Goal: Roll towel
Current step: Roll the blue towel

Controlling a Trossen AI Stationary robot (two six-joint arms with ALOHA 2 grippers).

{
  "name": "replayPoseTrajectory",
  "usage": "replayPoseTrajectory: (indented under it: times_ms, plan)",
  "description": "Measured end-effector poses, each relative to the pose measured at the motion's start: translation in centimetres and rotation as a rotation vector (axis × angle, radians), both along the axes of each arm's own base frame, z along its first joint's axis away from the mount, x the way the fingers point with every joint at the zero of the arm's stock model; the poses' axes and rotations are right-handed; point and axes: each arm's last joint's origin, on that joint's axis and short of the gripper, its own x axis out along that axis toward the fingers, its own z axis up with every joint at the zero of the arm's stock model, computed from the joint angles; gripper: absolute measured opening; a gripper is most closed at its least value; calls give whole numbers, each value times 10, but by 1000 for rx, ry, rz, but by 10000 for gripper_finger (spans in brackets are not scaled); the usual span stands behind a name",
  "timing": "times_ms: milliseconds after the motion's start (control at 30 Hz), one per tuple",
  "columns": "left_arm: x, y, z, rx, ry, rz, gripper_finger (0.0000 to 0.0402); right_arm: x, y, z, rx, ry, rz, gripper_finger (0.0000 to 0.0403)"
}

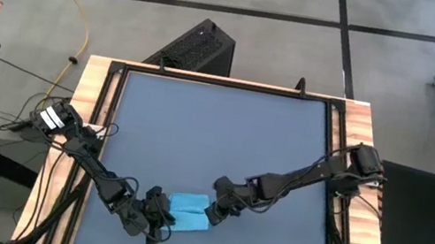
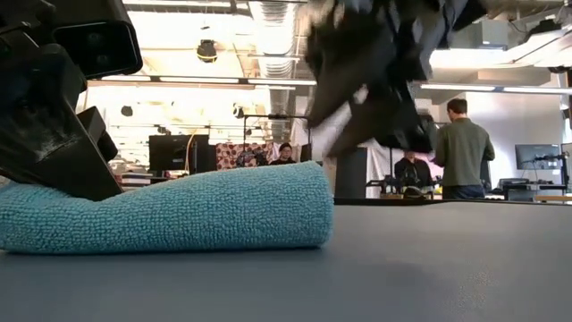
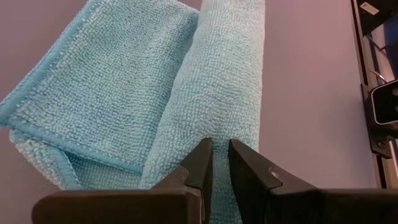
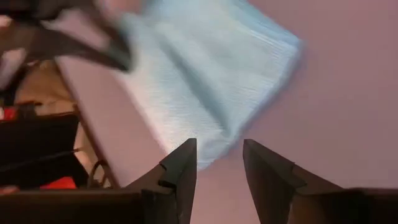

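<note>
A person in a green top stands beyond the table, near monitors.

You saw the towel was soft looped terry cloth with stitched hems. The tabletop looked smooth and matt, and its side rails were black metal.

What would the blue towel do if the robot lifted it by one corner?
The towel would probably droop and unroll: it is soft looped cloth, only partly rolled, with a flat flap beside the roll. It looks light. The left gripper, nearly shut on the roll's end, likely grips fine, since the nap looks grippy.
</note>
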Motion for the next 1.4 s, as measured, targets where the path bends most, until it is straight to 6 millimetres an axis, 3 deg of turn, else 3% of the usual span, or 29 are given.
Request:
replayPoseTrajectory:
  times_ms: [167, 333, 533, 933, 1100, 1267, 1400]
  plan:
    - [0, 0, 0, -1, -1, 2, 45, -5, 22, 19, -169, -200, 196, 159]
    - [4, 4, 0, -13, 6, 3, 45, -19, 57, 23, -491, -378, 454, 159]
    - [7, 8, 0, -31, 18, -3, 45, -30, 79, 26, -826, -484, 614, 162]
    - [9, 9, 0, -41, 22, -18, 45, -13, 86, 7, -955, -631, 803, 231]
    - [10, 10, 1, -51, 20, -20, 45, -13, 85, 1, -1063, -632, 929, 235]
    - [10, 9, 1, -54, 20, -25, 45, -18, 92, -24, -1146, -563, 1073, 233]
    - [10, 9, 1, -57, 22, -28, 45, -17, 99, -30, -1207, -554, 1044, 232]
